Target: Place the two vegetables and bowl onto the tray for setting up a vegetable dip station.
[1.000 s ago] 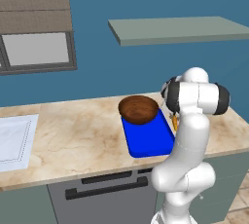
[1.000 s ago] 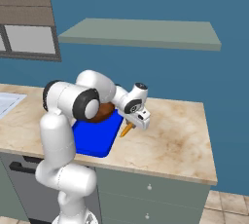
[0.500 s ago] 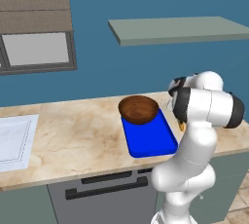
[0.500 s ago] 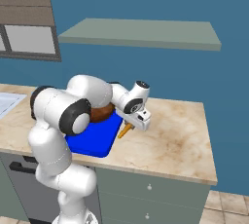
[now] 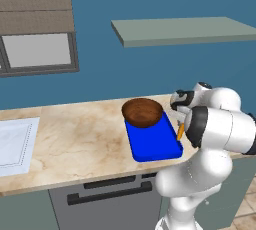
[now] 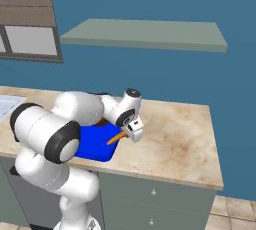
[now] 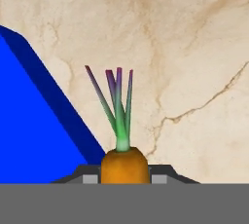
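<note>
Since a second ago the arm's big elbow joint has swung further round toward the cameras, bulking larger in both base views; the wrist and its load have moved left and nearer the cameras, bringing the carrot's tip over the tray. Gripper (image 6: 131,133) is pinched on the carrot (image 6: 116,137), which hangs lifted off the counter (image 6: 180,139). From the right base view the carrot slants down and left from the fingers, its free end over the tray's near right corner. From the left base view a short orange sliver of carrot (image 5: 180,131) shows just beside the tray (image 5: 150,141), between the tray's right rim and the arm's white body. Hand view: carrot (image 7: 123,165) clamped between the two dark fingertips (image 7: 90,177), its thick orange end at the bottom of the view, with green and purple stalks rising straight away from the camera. Behind the stalks lies beige veined counter (image 7: 194,47); the tray (image 7: 29,135) takes the left part of that view, its raised rim running diagonally, so the carrot's top hangs just off the tray's edge rather than squarely over it. Bowl (image 5: 143,112), dark reddish-brown, sits on the tray's far end, upright. Rest of the tray's blue floor is bare. Pale white sheet with dotted border (image 5: 14,141) lies on the counter far to the left, well apart from the tray. Grey shelf (image 5: 185,29) hangs on the blue wall above.
</note>
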